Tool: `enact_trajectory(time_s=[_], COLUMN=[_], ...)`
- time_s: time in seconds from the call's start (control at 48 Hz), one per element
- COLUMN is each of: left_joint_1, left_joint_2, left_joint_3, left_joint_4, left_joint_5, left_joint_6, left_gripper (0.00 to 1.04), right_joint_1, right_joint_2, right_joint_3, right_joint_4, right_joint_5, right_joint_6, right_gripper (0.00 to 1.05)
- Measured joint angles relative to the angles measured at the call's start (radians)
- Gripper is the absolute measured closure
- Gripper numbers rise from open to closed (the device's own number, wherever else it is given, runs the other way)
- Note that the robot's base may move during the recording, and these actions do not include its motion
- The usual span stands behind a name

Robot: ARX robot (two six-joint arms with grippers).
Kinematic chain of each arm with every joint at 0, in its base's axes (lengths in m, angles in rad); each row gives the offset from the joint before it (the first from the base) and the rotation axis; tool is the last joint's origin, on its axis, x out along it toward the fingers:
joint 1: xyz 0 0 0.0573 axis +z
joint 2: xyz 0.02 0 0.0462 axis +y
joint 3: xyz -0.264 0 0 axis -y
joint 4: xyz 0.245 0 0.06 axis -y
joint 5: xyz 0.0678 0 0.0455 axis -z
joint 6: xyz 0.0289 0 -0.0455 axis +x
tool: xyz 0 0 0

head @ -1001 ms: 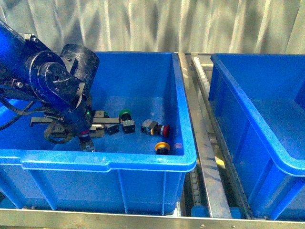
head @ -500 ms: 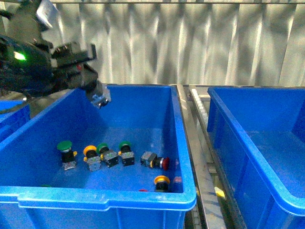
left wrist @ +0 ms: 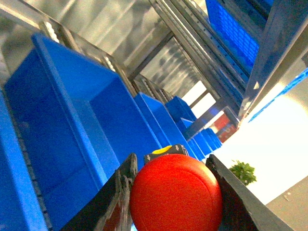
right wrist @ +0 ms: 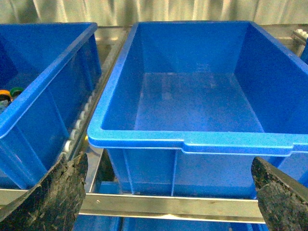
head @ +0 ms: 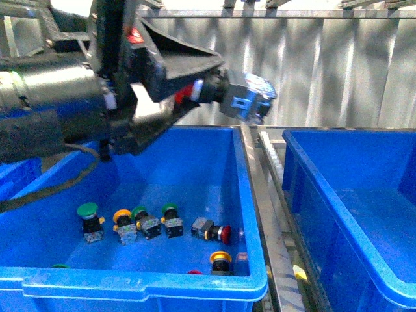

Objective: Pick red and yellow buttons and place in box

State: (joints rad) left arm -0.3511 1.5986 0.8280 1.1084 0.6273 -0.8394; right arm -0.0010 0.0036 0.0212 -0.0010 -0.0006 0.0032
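Observation:
High in the front view, my left gripper [head: 218, 90] is shut on a red button [head: 249, 97], whose grey body sticks out over the right rim of the left bin [head: 250, 195]. The left wrist view is filled by the button's red cap [left wrist: 175, 192], squeezed between both fingers [left wrist: 122, 187]. The box [head: 344, 201], an empty blue bin, stands to the right. Two more red buttons [head: 220, 233] and two yellow buttons [head: 221, 259] [head: 122, 216] lie in the left bin. My right gripper [right wrist: 166, 202] hangs open in front of the box's near rim [right wrist: 192, 142], holding nothing.
Four green-capped buttons [head: 88, 211] [head: 140, 213] [head: 170, 209] also lie in the left bin. A metal roller rail [head: 273, 201] runs between the two bins. A corrugated grey wall [head: 338, 71] stands behind. Further blue bins [left wrist: 168, 110] line up in the left wrist view.
My left gripper has risen out of the left bin with the red button and swung right, from the bin floor to above its right rim.

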Motion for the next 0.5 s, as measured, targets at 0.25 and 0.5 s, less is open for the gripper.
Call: enact_trajectory(time_s=[0.25, 0.5], left_joint_1=[-0.075, -0.147], left_joint_2=[0.177, 0.29], left_joint_3=[0.114, 0.246], left_joint_4=[0.092, 0.076], left_joint_5=[-0.051, -0.067], left_joint_6=[-0.095, -0.116], left_gripper=[0.71, 0.71], right_joint_1=[0.0, 0.0], right_joint_2=[0.0, 0.0], right_joint_3=[0.0, 0.0], right_joint_4=[0.0, 0.0], right_joint_5=[0.0, 0.0], right_joint_6=[0.0, 0.0], right_gripper=[0.06, 0.06])
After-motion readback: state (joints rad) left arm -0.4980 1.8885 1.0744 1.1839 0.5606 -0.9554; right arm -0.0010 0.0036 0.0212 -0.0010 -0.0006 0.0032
